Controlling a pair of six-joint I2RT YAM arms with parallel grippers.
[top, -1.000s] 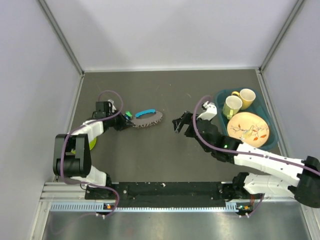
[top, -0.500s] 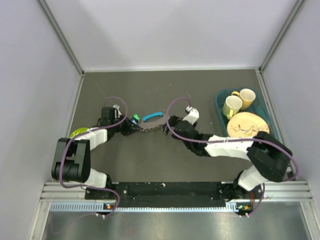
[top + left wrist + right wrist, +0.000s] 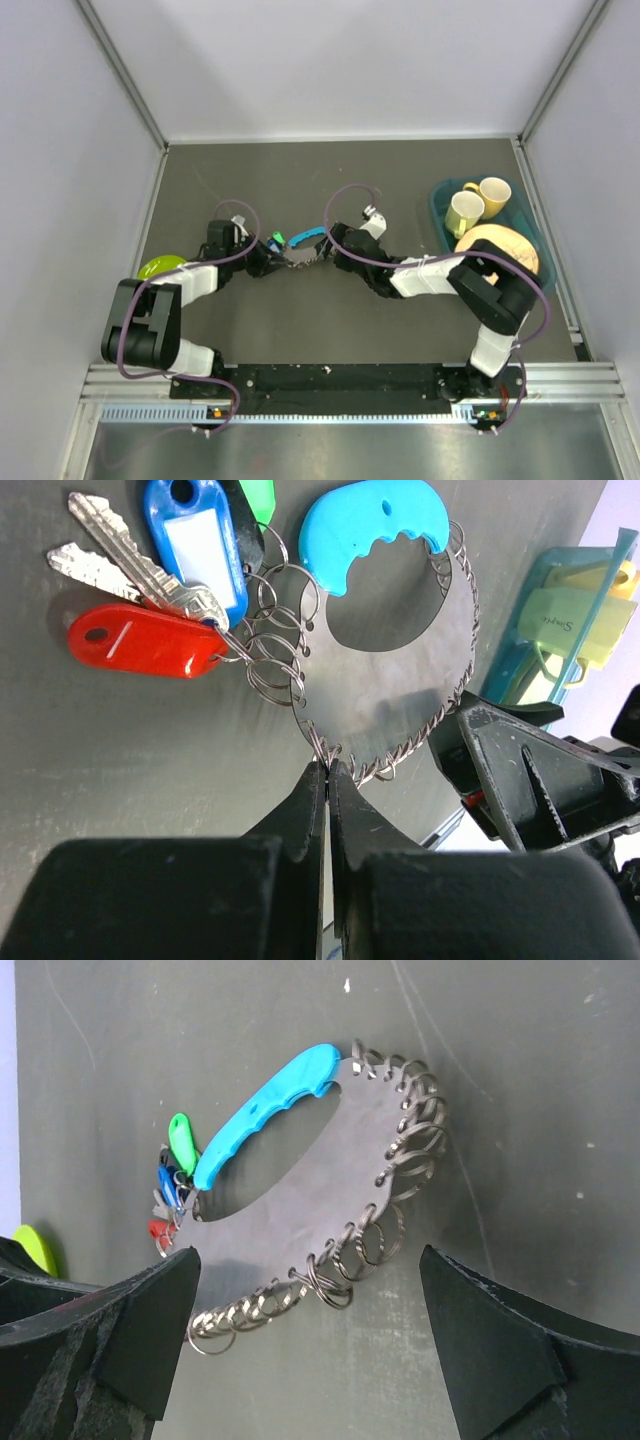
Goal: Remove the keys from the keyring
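The keyring (image 3: 276, 652) is a flat, curved metal plate with small metal rings along its edge and a bright-blue handle (image 3: 375, 525). It lies on the dark table between the two grippers (image 3: 300, 250). The keys hang at its left end: a red head (image 3: 140, 640), a blue head (image 3: 195, 540) and a green head (image 3: 258, 495). My left gripper (image 3: 327, 765) is shut, pinching the rings at the plate's near side. My right gripper (image 3: 310, 1260) is open, with its fingers either side of the plate (image 3: 375, 1235) and not touching it. The blue handle (image 3: 265, 1115) and the keys (image 3: 165, 1190) lie beyond it.
A lime-green dish (image 3: 160, 267) sits under the left arm. A teal bin (image 3: 522, 215) at the right holds two yellow mugs (image 3: 463, 213) and a patterned plate (image 3: 500, 252). Grey walls enclose the table on three sides.
My right arm has swung left from the table's middle to the keyring. My left gripper has moved right, still shut on the rings, and the keyring has shifted slightly.
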